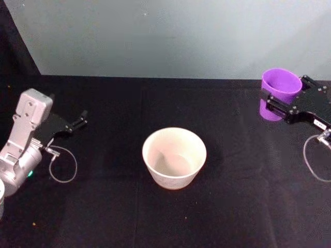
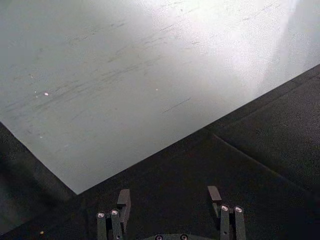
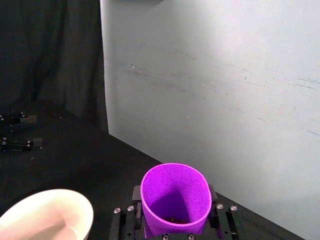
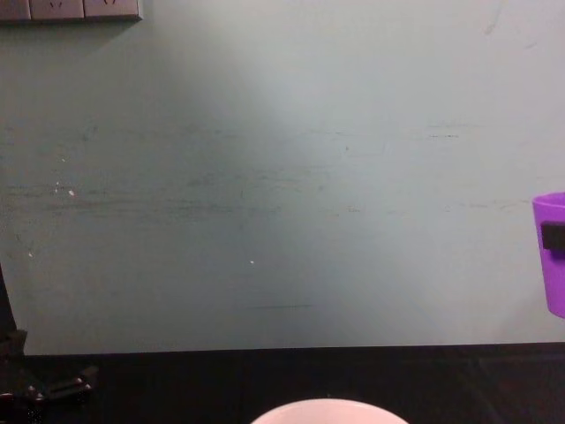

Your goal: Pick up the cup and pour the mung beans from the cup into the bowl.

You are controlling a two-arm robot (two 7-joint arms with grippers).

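A black desk (image 1: 103, 206) stands before a pale grey-green wall (image 1: 165, 36), seen from the robot's head. The bowl (image 1: 174, 157), wide and round with a pale pinkish-white rim, sits upright near the middle of the desk.

At the far right side of the desk, the right gripper (image 1: 275, 101) holds the cup (image 1: 281, 88), a small bright purple cup. It is upright with its mouth open to the top. The fingers (image 3: 136, 193) are pressed against opposite sides of the cup's wall. In the right wrist view, a few dark grains, the mung beans (image 3: 176, 219), lie at the bottom of the cup, and the bowl's rim shows off to one side, well apart from the cup. In the chest view, the cup (image 4: 552, 265) sits at the right edge, its base showing against the wall above the desk's far edge. A black finger pad (image 4: 553, 236) rests on its side.

The left gripper (image 1: 79, 122) rests at the left side of the desk, well apart from the bowl. In the left wrist view, its two fingers (image 2: 123, 199) stand spread apart, with bare black desk between them.
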